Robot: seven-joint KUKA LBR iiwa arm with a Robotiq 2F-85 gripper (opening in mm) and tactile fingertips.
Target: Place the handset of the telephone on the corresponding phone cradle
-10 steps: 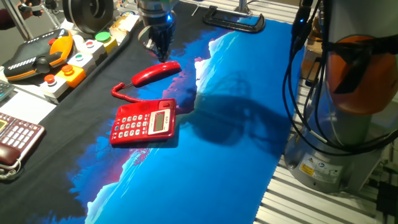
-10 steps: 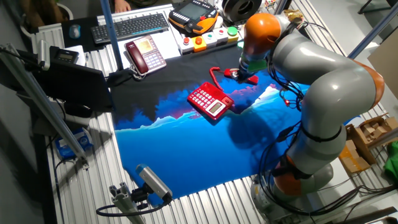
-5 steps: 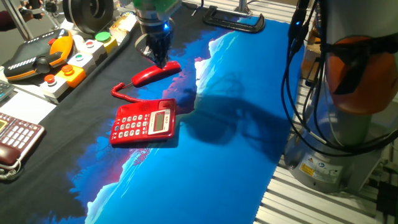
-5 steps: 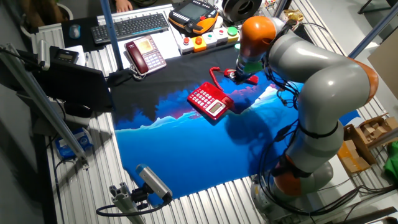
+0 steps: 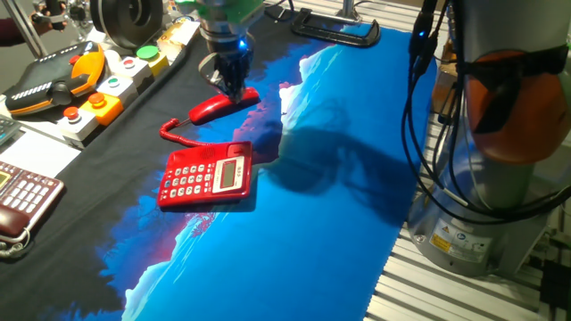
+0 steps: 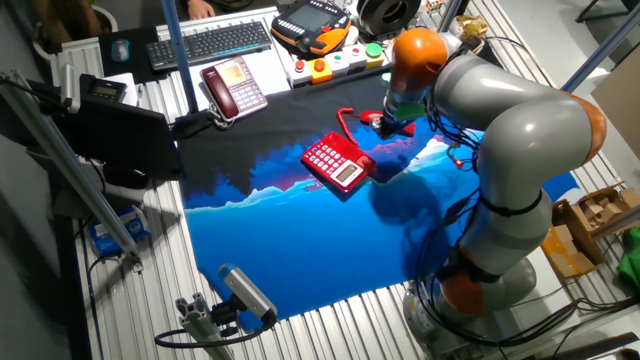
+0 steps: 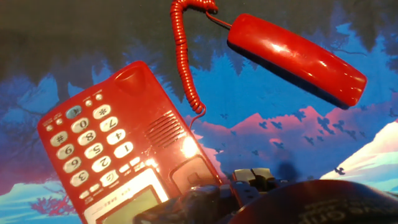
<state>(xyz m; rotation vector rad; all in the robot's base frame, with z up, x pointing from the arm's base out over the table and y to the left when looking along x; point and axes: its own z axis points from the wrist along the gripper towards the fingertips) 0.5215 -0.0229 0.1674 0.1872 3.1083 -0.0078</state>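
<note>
The red handset point(image 5: 214, 109) lies on the cloth behind the red telephone point(image 5: 207, 176), joined to it by its coiled cord point(image 5: 176, 135). My gripper point(image 5: 234, 89) stands upright with its fingertips down, well above the cloth. The fingers are closed, but not on the handset. The phone cradle point(image 5: 211, 151) is the empty strip along the phone's far edge. In the other fixed view the gripper point(image 6: 393, 122) covers most of the handset point(image 6: 375, 120), beside the telephone point(image 6: 338, 162). The hand view shows the telephone point(image 7: 118, 155), its cradle point(image 7: 166, 129) and the handset point(image 7: 297, 57) lying apart on the cloth.
A dark maroon phone point(image 5: 22, 201) sits at the left edge. An orange pendant point(image 5: 62, 80) and a button box point(image 5: 116, 89) stand at the back left. A black clamp point(image 5: 335, 31) lies at the back. A keyboard point(image 6: 210, 42) and the arm's base point(image 5: 500, 134) are nearby.
My gripper has come down and slightly toward the handset, but is still well above the cloth. The handset and the telephone have not moved.
</note>
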